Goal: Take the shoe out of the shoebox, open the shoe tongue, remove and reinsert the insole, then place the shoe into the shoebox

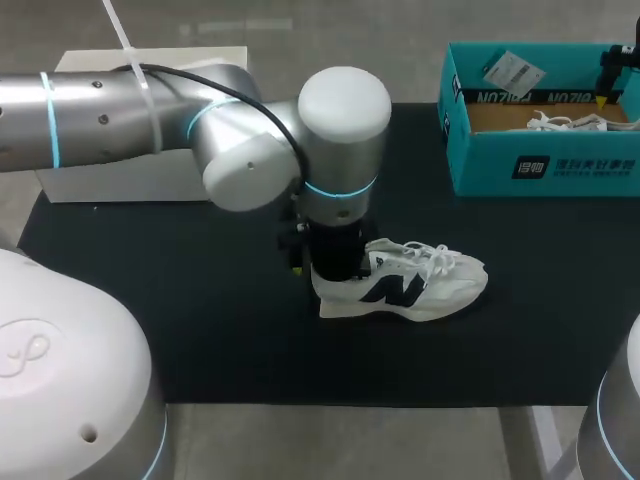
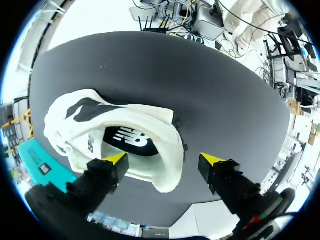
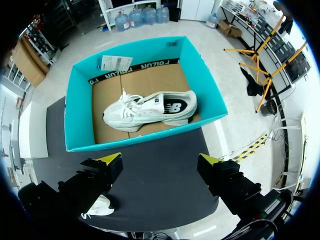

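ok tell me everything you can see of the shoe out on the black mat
The shoe is an off-white sneaker with a dark side logo, white laces and a pale sole. It stands on its sole on the black mat. Its dark insole shows through the collar. The left gripper hangs open over the heel; contact unclear.

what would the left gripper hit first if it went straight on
Most likely the heel collar of the white shoe, which lies just ahead between the open fingers of the left gripper; exact depth is unclear.
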`<state>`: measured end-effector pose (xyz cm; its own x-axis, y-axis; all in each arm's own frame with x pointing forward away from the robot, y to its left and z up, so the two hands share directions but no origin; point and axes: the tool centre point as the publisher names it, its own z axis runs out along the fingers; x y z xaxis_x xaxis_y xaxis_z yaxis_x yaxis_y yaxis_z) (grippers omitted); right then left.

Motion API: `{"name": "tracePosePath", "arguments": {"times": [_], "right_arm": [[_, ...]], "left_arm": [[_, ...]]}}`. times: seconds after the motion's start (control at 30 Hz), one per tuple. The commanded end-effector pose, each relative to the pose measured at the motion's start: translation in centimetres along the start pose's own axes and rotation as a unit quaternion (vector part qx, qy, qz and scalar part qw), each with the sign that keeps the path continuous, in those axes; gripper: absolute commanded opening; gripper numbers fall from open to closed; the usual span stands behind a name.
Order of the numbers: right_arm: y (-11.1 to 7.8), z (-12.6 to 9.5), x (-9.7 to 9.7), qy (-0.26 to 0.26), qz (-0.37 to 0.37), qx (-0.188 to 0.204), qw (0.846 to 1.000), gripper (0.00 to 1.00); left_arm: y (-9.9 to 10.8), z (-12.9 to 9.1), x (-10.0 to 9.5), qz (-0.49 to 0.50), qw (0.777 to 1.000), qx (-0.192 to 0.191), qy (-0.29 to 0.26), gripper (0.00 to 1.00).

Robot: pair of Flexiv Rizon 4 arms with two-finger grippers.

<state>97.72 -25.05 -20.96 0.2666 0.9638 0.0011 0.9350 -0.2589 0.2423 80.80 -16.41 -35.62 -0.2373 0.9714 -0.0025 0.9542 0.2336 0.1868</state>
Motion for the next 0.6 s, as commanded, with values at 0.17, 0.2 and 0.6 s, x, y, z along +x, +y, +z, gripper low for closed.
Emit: {"name": "tracePosePath", "arguments": {"times": [0.17, 0.2, 0.6], "right_arm": [[0.0, 0.0, 0.0, 0.000, 0.000, 0.000, 1.000, 1.00], [0.0, 0.0, 0.0, 0.000, 0.000, 0.000, 1.000, 1.00], [0.0, 0.0, 0.0, 0.000, 0.000, 0.000, 1.000, 1.00]], "left_arm": [[-0.5, -5.5, 3.4, -0.151, 0.986, 0.046, -0.058, 1.00], [-0.6, -5.8, 3.7, -0.174, 0.981, 0.052, -0.068, 1.00], [-1.7, -5.9, 9.8, -0.393, 0.875, 0.188, -0.209, 1.00]]}}
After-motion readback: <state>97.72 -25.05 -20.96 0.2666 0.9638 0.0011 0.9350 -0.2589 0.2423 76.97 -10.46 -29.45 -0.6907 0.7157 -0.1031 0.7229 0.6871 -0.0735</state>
